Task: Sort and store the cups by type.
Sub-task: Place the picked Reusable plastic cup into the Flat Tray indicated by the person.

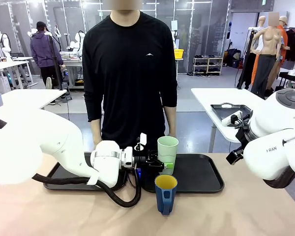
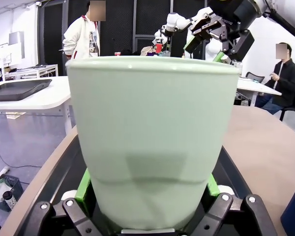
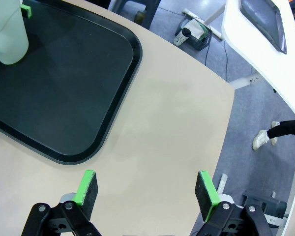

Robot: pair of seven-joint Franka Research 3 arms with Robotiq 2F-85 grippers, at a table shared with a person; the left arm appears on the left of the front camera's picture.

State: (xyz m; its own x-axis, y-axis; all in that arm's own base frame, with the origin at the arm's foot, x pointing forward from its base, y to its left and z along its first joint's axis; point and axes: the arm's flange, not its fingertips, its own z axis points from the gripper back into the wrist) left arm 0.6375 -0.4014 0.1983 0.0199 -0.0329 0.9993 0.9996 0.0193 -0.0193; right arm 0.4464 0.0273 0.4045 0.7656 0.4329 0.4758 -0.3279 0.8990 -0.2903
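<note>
Left claw (image 1: 163,166): apart, flanking green cup (image 1: 167,147) on tray (image 1: 201,174)
Right claw (image 3: 146,194): apart, above table (image 3: 177,128)
Blue mug (image 1: 165,194): six o'clock of green cup

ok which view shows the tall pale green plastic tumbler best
The front view: the pale green tumbler stands upright on the black tray, nearly whole, within the left gripper. The left wrist view is so close that its base is hidden. The right wrist view catches a cropped part at the top-left corner.
</note>
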